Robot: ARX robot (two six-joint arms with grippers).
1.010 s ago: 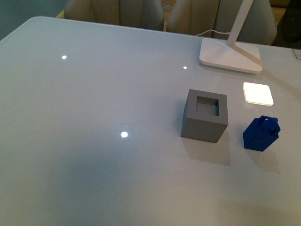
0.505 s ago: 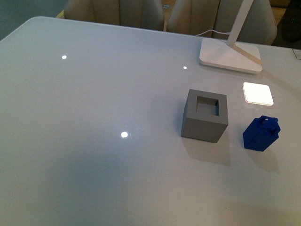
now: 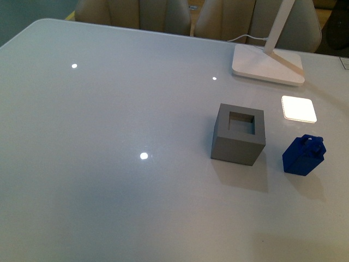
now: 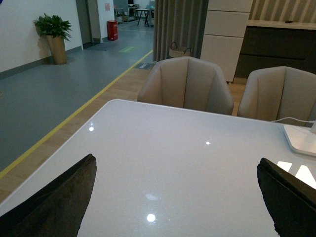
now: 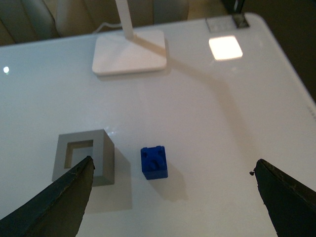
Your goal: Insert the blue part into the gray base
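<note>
Nothing has been picked up yet, so the job is only at its start. The left end effector is spread wide and holds nothing. Its camera sees the tabletop and the room beyond, not the 2 pieces.

The gray base sits right of the middle of the tabletop with its hole facing up. The blue part stands near it on the right, not touching, with its knob on top.

The right end effector is also spread wide and empty, up above both pieces. I think it should go down next and pinch the blue part's sides, holding it straight so it fits the square hole.

Neither arm shows in the front view. Only the dark fingertips show in the wrist views. How deep the hole goes is hidden.
</note>
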